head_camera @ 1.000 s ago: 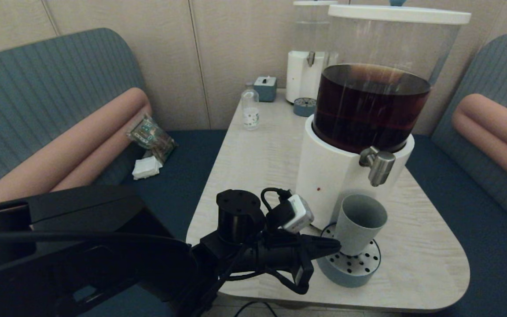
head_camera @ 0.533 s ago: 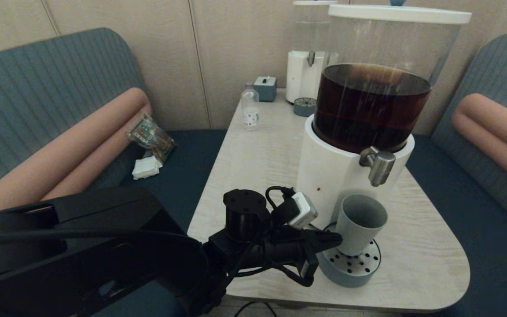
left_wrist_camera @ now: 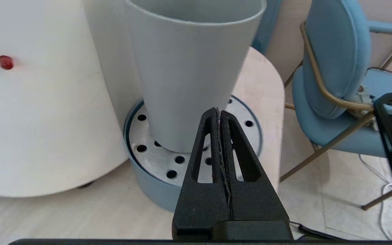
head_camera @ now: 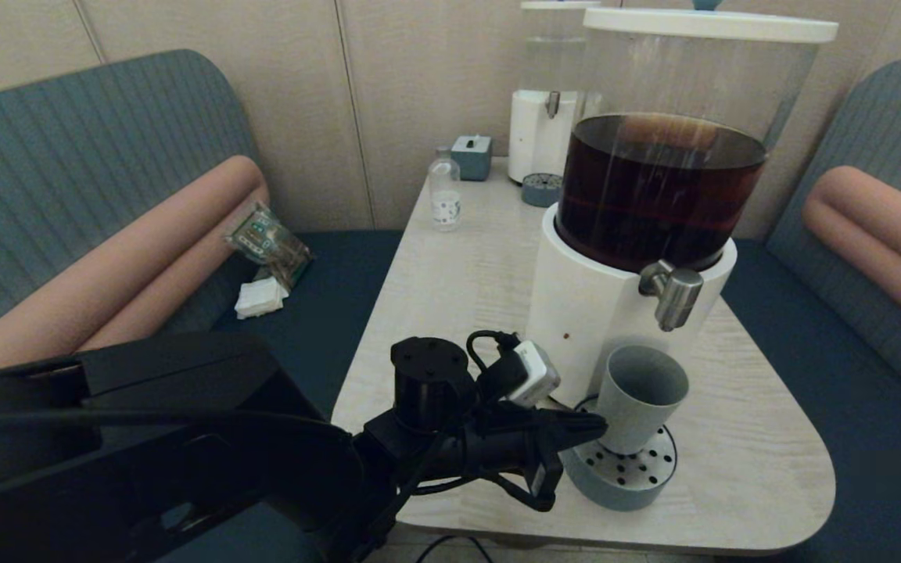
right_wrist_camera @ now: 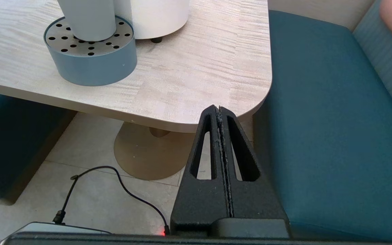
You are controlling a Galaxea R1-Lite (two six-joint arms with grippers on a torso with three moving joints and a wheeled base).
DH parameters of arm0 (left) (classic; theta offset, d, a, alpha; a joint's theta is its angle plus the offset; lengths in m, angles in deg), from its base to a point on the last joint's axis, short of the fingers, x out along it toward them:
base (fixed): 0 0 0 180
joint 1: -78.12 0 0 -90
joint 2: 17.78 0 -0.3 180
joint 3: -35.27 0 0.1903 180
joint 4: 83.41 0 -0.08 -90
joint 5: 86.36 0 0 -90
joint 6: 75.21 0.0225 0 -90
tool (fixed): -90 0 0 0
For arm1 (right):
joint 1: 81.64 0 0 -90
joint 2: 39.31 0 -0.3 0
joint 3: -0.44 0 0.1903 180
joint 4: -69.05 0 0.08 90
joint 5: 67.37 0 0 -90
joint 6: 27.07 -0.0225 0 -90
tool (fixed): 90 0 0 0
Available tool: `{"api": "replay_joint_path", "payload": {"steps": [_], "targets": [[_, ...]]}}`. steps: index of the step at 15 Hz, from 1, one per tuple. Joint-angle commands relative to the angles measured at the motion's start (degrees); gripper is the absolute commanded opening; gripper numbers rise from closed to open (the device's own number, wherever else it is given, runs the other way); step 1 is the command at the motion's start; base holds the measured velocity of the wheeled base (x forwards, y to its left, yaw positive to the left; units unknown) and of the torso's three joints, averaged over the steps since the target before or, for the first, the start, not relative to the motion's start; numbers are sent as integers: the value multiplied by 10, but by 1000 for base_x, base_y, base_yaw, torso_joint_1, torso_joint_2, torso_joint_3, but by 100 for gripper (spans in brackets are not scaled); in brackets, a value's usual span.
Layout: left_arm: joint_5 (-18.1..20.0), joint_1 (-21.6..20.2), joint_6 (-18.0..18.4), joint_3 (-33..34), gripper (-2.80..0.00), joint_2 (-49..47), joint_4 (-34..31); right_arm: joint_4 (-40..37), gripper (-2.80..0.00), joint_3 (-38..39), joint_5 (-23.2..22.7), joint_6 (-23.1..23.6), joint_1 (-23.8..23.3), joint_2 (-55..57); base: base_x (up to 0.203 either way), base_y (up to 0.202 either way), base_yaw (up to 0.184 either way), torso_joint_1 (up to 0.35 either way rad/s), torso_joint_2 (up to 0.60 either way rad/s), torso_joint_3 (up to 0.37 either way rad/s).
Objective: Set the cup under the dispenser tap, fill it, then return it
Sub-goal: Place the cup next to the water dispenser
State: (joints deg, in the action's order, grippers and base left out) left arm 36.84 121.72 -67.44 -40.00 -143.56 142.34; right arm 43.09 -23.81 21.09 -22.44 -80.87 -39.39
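The grey-blue cup (head_camera: 640,397) stands upright and empty on the round drip tray (head_camera: 622,478), below the steel dispenser tap (head_camera: 673,294) of the big white-based dispenser (head_camera: 607,313) with dark brown liquid. My left gripper (head_camera: 597,427) is shut with nothing in it. Its tips sit right at the cup's lower left side (left_wrist_camera: 189,78). In the left wrist view the gripper (left_wrist_camera: 219,110) points at the cup wall. The right gripper (right_wrist_camera: 219,108) is shut and empty, parked below the table's near right corner, out of the head view.
A small clear bottle (head_camera: 444,194), a blue-grey box (head_camera: 472,156) and a smaller white dispenser (head_camera: 544,117) with its own tray (head_camera: 541,189) stand at the table's far end. Blue bench seats flank the table (head_camera: 748,469). A chair (left_wrist_camera: 335,78) stands beyond the table.
The left arm shifted slightly to the right toward the cup, then eased back a little. The cup has stayed in place on the drip tray.
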Motion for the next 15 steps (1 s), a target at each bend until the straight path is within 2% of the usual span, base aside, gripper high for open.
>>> {"api": "replay_joint_path", "payload": {"steps": [1, 9, 15], "targets": [[2, 0, -1, 19, -280, 24, 6, 0, -280, 0, 0, 0, 0, -1, 0, 0, 0, 0, 0, 0], [0, 0, -4, 36, -280, 49, 8, 0, -280, 0, 0, 0, 0, -1, 0, 0, 0, 0, 0, 0], [-2, 0, -17, 84, -280, 73, 20, 0, -280, 0, 0, 0, 0, -2, 0, 0, 0, 0, 0, 0]]}}
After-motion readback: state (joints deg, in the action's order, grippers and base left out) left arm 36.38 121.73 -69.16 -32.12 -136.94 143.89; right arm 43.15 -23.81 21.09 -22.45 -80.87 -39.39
